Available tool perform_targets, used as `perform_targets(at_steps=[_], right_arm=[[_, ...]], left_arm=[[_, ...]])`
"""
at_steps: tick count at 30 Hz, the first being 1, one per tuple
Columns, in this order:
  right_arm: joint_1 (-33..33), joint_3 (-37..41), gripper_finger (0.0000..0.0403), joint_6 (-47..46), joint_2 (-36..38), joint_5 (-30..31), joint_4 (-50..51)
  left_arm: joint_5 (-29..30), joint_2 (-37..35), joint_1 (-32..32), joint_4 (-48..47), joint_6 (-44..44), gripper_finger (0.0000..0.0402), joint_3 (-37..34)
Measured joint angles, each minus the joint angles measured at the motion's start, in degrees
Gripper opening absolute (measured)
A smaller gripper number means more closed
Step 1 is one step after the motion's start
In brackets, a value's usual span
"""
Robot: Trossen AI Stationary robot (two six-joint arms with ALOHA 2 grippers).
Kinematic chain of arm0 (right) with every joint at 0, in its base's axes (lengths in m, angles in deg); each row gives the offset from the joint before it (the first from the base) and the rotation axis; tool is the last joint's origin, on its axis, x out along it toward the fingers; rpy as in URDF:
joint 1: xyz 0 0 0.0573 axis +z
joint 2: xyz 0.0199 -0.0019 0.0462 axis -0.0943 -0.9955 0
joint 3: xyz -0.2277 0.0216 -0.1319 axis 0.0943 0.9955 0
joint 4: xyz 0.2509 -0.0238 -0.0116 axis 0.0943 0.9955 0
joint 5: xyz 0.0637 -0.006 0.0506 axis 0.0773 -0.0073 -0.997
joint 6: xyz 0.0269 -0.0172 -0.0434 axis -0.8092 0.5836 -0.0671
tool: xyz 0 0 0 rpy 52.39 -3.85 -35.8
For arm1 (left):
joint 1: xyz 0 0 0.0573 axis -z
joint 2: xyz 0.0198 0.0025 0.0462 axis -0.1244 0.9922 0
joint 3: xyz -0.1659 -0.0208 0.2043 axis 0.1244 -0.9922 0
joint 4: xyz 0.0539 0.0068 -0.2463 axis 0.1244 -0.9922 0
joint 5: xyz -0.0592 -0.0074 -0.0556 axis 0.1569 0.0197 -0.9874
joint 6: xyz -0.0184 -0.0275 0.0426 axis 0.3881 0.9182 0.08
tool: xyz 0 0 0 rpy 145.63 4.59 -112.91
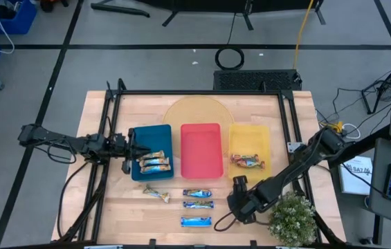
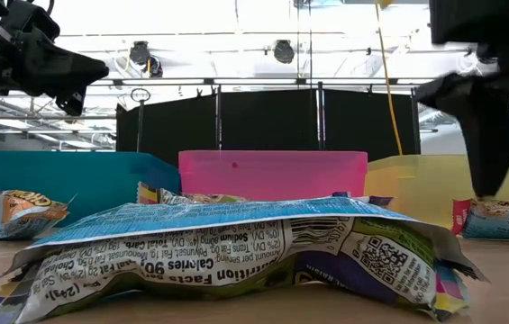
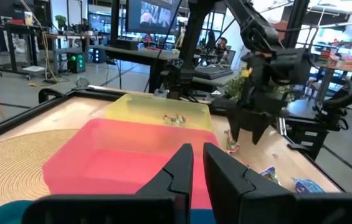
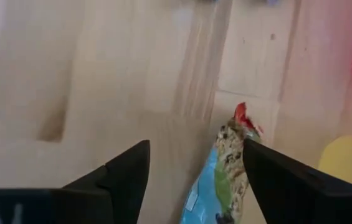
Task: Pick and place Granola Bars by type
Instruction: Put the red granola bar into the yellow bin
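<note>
Three blue bars (image 1: 198, 204) lie crosswise just left of the wide-open right gripper (image 1: 239, 185), nearest; left gripper (image 1: 127, 151), seemingly near-closed, hovers over the blue tray (image 1: 138, 131).

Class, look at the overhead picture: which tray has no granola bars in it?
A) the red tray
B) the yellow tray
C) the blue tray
A: the red tray shows only its bare floor, while tan-gold bars lie in the blue tray and red-orange bars in the yellow tray.

Two dark jointed arms, black cables alongside, each pincer with tapered matte-black fingers (image 3: 177, 174)
</note>
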Motion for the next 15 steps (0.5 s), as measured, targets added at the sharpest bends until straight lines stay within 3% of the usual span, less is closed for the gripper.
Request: perform_targets(at_steps=[8, 15], right_arm=[[0.0, 0.0, 0.0242, -1.2, -4.1, 1.6, 1.4], [0.8, -1.7, 0.0242, -0.5, -0.9, 3.0, 1.4]], left_arm=[[0.0, 0.0, 0.0, 0.0, 0.2, 0.0047, 0.0], [0.0, 0.0, 0.0, -0.1, 0.3, 0.0047, 0.0]])
